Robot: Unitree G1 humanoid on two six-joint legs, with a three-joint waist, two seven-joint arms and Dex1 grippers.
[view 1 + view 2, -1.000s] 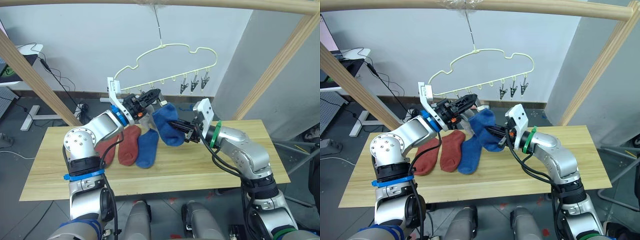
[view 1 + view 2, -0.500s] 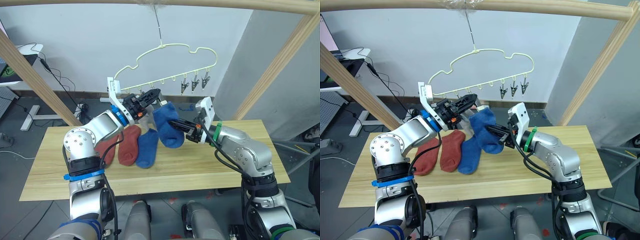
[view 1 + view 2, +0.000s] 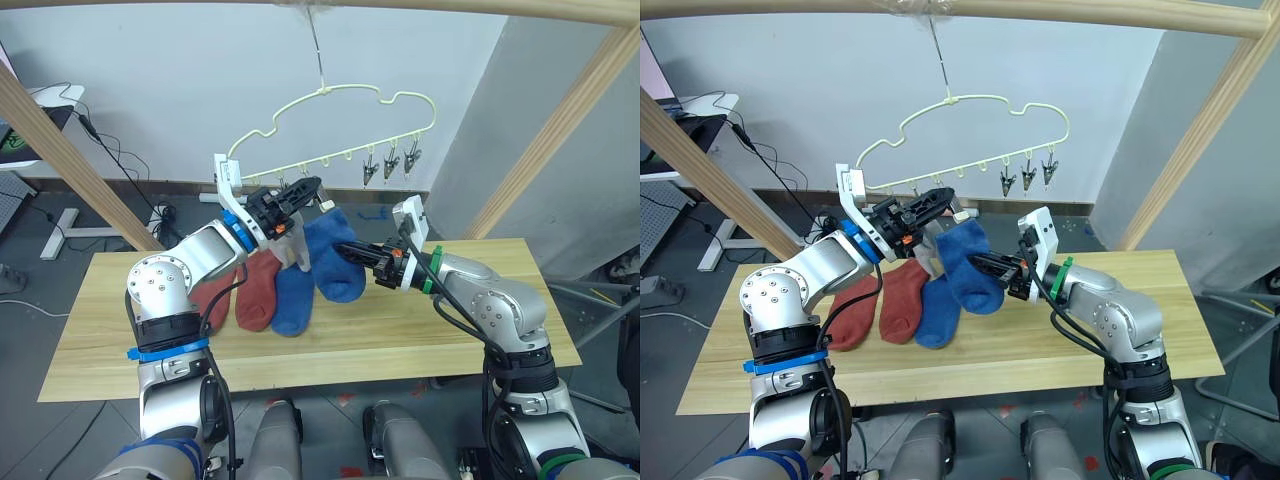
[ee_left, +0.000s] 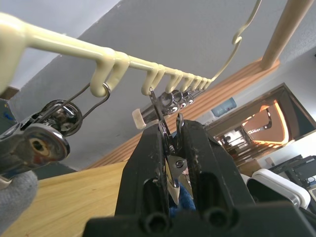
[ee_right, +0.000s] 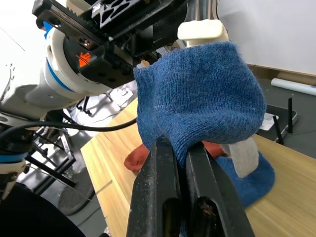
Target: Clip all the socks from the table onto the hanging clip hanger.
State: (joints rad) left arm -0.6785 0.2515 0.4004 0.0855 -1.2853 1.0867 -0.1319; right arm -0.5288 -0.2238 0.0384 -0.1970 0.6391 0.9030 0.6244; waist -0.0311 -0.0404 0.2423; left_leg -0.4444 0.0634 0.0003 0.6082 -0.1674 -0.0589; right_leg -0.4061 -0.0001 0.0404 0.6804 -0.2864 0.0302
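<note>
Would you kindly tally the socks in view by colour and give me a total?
Rust-red socks: 2
Blue socks: 2
Grey sock: 1
Total: 5

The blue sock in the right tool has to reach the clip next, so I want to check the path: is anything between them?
Nothing visible blocks it. The right tool holds the blue sock right beside the left tool, which pinches a clip of the clip hanger.
</note>
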